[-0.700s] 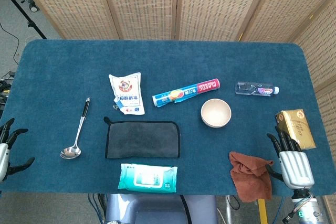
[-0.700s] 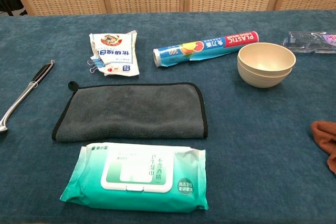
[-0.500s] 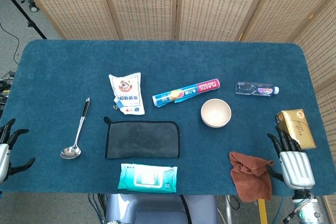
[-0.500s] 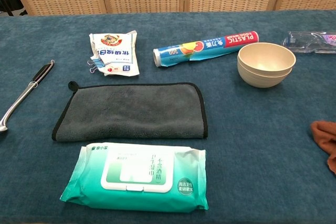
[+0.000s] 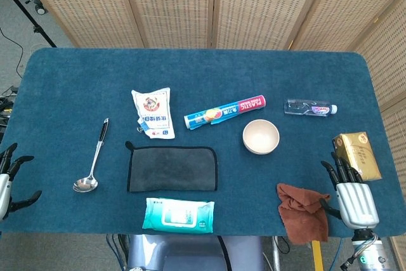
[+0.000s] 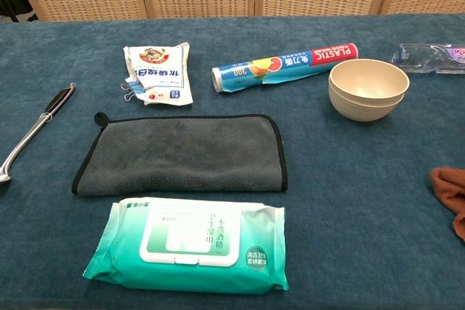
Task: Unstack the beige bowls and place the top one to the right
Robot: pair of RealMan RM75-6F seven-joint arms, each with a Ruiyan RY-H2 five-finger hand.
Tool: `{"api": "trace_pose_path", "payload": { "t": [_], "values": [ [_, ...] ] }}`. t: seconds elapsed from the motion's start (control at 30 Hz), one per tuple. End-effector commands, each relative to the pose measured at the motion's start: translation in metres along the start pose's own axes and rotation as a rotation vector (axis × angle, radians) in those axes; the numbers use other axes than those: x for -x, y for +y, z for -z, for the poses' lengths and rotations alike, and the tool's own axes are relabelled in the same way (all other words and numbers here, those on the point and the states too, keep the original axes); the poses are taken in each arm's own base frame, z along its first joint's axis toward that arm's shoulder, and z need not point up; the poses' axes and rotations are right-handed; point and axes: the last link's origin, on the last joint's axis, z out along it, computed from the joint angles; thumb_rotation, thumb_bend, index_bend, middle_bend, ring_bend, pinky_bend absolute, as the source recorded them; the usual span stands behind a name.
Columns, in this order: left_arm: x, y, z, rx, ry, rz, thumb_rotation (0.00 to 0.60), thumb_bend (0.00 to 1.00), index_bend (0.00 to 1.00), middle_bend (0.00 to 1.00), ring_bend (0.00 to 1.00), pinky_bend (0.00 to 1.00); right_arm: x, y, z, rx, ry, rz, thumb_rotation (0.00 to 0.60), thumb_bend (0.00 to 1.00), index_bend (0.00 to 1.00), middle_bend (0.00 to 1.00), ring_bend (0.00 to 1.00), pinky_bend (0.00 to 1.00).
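Observation:
Two beige bowls (image 5: 261,136) (image 6: 368,88) sit nested one inside the other on the blue table, right of centre, just below the plastic wrap roll. My right hand (image 5: 353,193) lies at the table's near right corner with its fingers spread and nothing in it, well short of the bowls. At the near left edge my left hand (image 5: 7,180) is open and empty too, partly cut off by the frame. Neither hand shows in the chest view.
A plastic wrap roll (image 5: 224,112), a water bottle (image 5: 310,108) and a yellow carton (image 5: 356,155) surround the bowls. A brown rag (image 5: 302,212) lies beside my right hand. Further left are a grey cloth (image 5: 172,168), wet wipes (image 5: 177,214), a white bag (image 5: 153,113) and a ladle (image 5: 93,158).

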Motion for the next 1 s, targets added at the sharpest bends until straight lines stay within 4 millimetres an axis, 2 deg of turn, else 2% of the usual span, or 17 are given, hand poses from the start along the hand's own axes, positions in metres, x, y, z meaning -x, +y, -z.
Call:
{"api": "trace_pose_path", "payload": {
  "t": [0.03, 0.7, 0.83, 1.0],
  "values": [
    [0.0, 0.0, 0.0, 0.0, 0.002, 0.0, 0.6, 0.18, 0.26, 0.0, 0.0, 0.05, 0.0, 0.0, 0.0, 0.0, 0.0, 0.001, 0.6, 0.26, 0.13, 0.0, 0.0, 0.16],
    [0.001, 0.001, -0.001, -0.001, -0.001, -0.003, 0.6, 0.18, 0.26, 0.0, 0.0, 0.05, -0.002, 0.004, -0.002, 0.012, -0.002, -0.009, 0.6, 0.26, 0.13, 0.0, 0.0, 0.16],
    [0.0, 0.001, -0.001, -0.001, 0.004, 0.002, 0.6, 0.18, 0.26, 0.0, 0.0, 0.05, 0.002, 0.007, -0.009, 0.024, -0.009, -0.02, 0.6, 0.26, 0.14, 0.0, 0.0, 0.16],
    [0.0, 0.001, -0.001, -0.004, 0.007, 0.0, 0.6, 0.18, 0.26, 0.0, 0.0, 0.05, 0.009, 0.014, -0.03, 0.029, -0.006, -0.014, 0.6, 0.26, 0.15, 0.0, 0.0, 0.16]
  ]
}}
